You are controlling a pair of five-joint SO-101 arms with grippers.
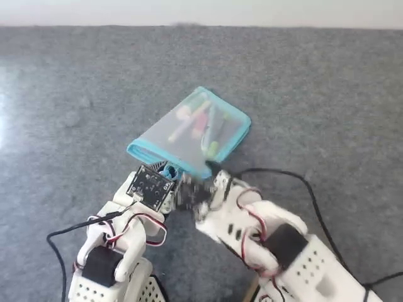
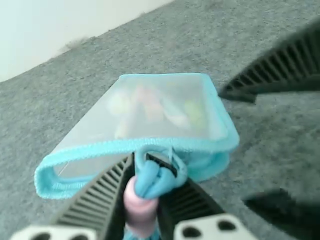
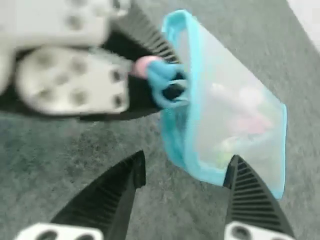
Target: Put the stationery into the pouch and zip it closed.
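1. We see the left pincer (image 2: pixel 145 172) clamped shut on the blue pull tab (image 2: pixel 155 177) at the pouch's near edge, a pink piece (image 2: pixel 137 200) pinched in with it.
2. The clear, blue-trimmed pouch (image 1: pixel 189 129) lies on the grey desk (image 1: pixel 327 88), with coloured pens (image 1: pixel 201 123) showing through its side.
3. The right pincer (image 3: pixel 182 192) stands open just beside the left one, its black fingers (image 3: pixel 117 192) either side of the pouch's corner. We cannot tell whether they touch it.
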